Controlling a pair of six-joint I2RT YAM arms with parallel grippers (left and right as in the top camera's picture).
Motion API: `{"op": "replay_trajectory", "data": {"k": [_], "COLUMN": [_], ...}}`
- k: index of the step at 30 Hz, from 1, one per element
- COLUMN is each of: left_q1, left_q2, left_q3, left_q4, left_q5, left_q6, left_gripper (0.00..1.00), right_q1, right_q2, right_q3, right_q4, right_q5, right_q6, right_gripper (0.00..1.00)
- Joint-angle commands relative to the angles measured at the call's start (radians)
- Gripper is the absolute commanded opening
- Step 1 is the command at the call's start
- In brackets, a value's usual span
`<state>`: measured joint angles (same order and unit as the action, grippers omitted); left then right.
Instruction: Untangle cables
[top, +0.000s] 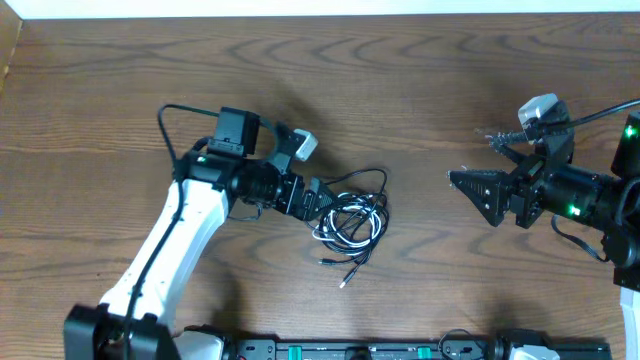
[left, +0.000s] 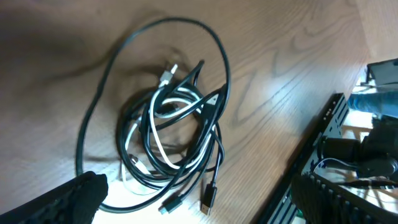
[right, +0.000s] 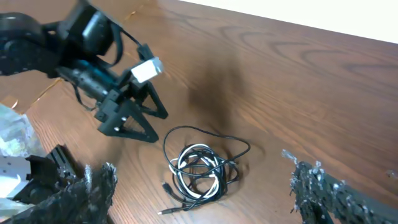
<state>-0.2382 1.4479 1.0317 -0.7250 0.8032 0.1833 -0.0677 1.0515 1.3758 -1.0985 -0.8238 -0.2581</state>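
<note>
Cables (top: 350, 220) lay as one knotted coil mid-table (top: 420, 80), nearer the robot-side edge. Your left end effector (top: 322, 203) sat just beside the coil's left rim, jaws apart, empty. Your right end effector (top: 472, 193) was spread and empty too, well apart toward the right edge. The step called for the loose outer loop (left: 227, 81) first, not the white cord (left: 163, 134) buried in the core. No legible brand, label or writing.
</note>
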Motion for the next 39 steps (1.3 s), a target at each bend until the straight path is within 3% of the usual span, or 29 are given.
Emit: {"op": "replay_trajectory", "data": {"k": [1, 5, 8, 10, 13, 21, 36, 37, 39], "left_q1": [-0.022, -0.034, -0.034, -0.034, -0.034, -0.034, -0.034, -0.034, -0.034], "left_q2": [0.058, 0.079, 0.079, 0.079, 0.081, 0.083, 0.248, 0.262, 0.277], "left_q3": [0.0, 0.0, 0.0, 0.0, 0.0, 0.0, -0.001, -0.001, -0.001], "left_q4": [0.001, 0.002, 0.002, 0.011, 0.031, 0.028, 0.035, 0.042, 0.055], "left_q5": [0.017, 0.016, 0.015, 0.011, -0.087, -0.17, -0.172, -0.172, -0.172], "left_q6": [-0.013, 0.003, 0.173, 0.224, 0.227, 0.207, 0.163, 0.163, 0.163], "left_gripper": [1.0, 1.0, 1.0, 1.0, 1.0, 1.0, 1.0, 0.98, 0.85], "right_q1": [0.004, 0.004, 0.004, 0.004, 0.004, 0.004, 0.004, 0.004, 0.004], "right_q2": [-0.002, -0.002, -0.002, -0.002, -0.002, -0.002, -0.007, -0.007, -0.007], "right_q3": [0.018, 0.018, 0.018, 0.018, 0.018, 0.018, 0.018, 0.018, 0.018], "right_q4": [-0.002, -0.002, -0.005, -0.006, -0.011, -0.022, -0.031, -0.031, -0.031], "right_q5": [-0.021, -0.021, -0.021, -0.021, -0.021, -0.021, -0.023, -0.023, -0.025], "right_q6": [-0.033, -0.058, -0.058, -0.058, -0.059, -0.072, -0.072, -0.072, -0.072], "right_gripper": [0.89, 0.91, 0.93, 0.93, 0.93, 0.95, 0.99, 0.99, 0.99]}}
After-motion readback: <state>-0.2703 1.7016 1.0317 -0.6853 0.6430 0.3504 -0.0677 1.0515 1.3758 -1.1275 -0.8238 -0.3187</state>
